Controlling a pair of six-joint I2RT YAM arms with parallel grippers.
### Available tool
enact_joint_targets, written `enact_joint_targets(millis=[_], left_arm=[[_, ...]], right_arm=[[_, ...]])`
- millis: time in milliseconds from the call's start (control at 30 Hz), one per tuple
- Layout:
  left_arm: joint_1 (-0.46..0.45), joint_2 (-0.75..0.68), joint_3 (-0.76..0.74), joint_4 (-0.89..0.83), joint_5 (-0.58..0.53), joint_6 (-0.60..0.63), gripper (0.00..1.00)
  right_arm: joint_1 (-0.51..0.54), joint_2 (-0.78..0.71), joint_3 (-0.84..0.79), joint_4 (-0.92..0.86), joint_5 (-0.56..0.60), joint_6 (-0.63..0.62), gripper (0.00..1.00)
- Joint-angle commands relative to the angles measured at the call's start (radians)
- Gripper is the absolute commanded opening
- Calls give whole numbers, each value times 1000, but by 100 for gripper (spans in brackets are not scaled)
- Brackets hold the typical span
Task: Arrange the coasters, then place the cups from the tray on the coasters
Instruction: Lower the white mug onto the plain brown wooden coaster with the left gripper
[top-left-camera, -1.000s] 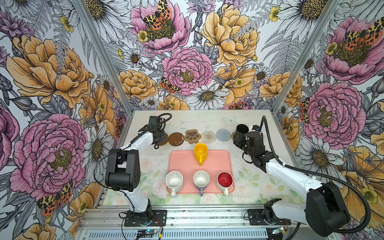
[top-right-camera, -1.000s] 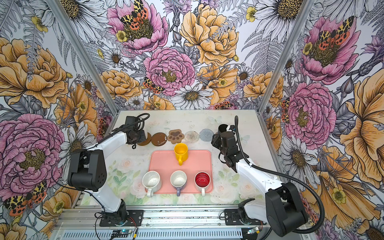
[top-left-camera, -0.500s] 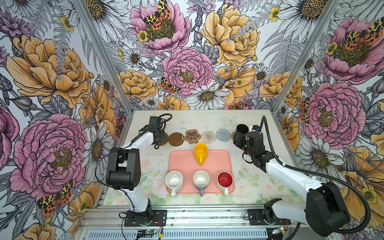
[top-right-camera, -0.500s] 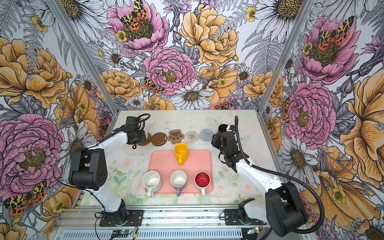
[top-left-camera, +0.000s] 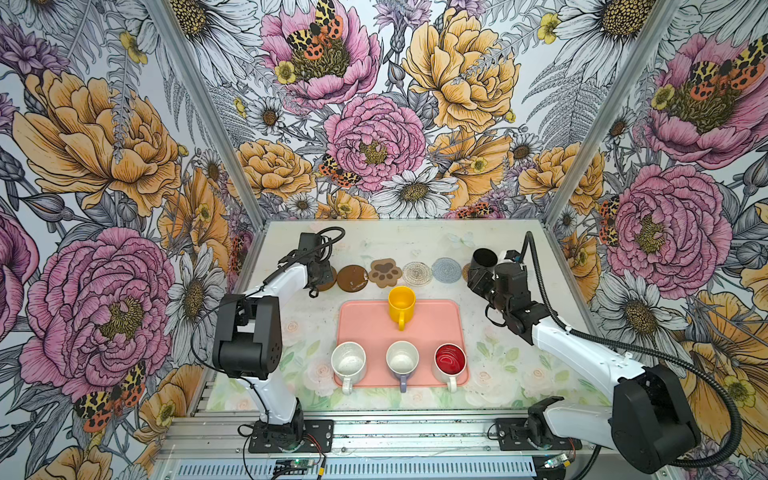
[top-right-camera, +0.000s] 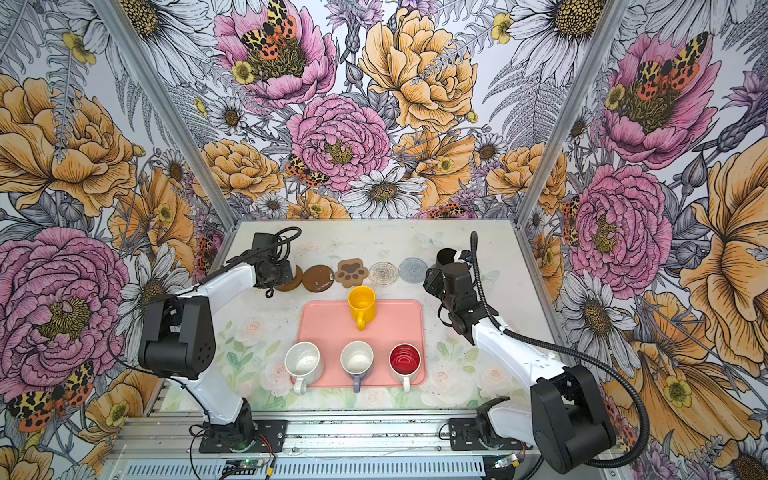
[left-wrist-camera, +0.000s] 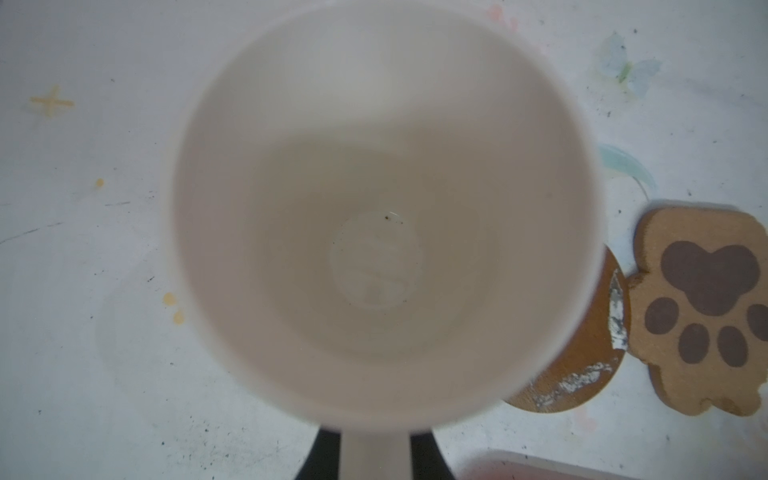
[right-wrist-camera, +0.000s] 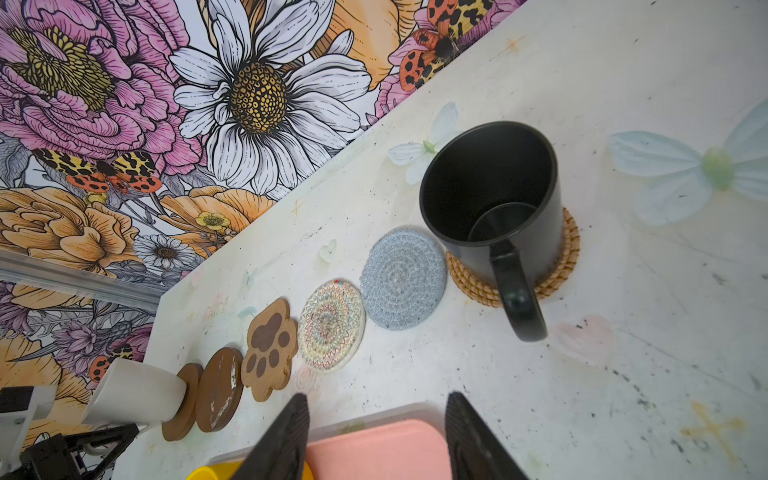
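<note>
My left gripper (left-wrist-camera: 374, 455) is shut on the handle of the white cup (left-wrist-camera: 374, 208), whose base meets the leftmost dark brown coaster (right-wrist-camera: 185, 401). The row continues with a brown disc (top-left-camera: 352, 277), the paw coaster (top-left-camera: 385, 272), the clear patterned disc (top-left-camera: 417, 273) and the pale blue disc (top-left-camera: 446, 269). The black cup (right-wrist-camera: 490, 195) stands on the rattan coaster (right-wrist-camera: 557, 274). My right gripper (right-wrist-camera: 377, 399) hangs open and empty over the pink tray's (top-left-camera: 432, 328) far right corner. On the tray stand the yellow (top-left-camera: 401, 305), speckled white (top-left-camera: 348, 362), lavender (top-left-camera: 402, 360) and red-lined (top-left-camera: 450, 360) cups.
Floral walls close the table at the back and on both sides. The coaster row runs just behind the tray's far edge. Both arm bases sit on the metal rail (top-left-camera: 374, 432) at the front.
</note>
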Motion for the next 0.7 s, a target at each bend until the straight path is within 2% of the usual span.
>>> enact_joint_targets(millis=[0,400,667], left_arm=[[-12,0,-1,15,-29,26,0],[-26,2,-19,-9,-62,19,0],[-26,-3,-41,-12,-61,9,13]], right_arm=[[-5,-38,-9,10,15,4,55],[-6,-48,-15,10,13,8,55],[-6,-48,-15,10,10,9,55]])
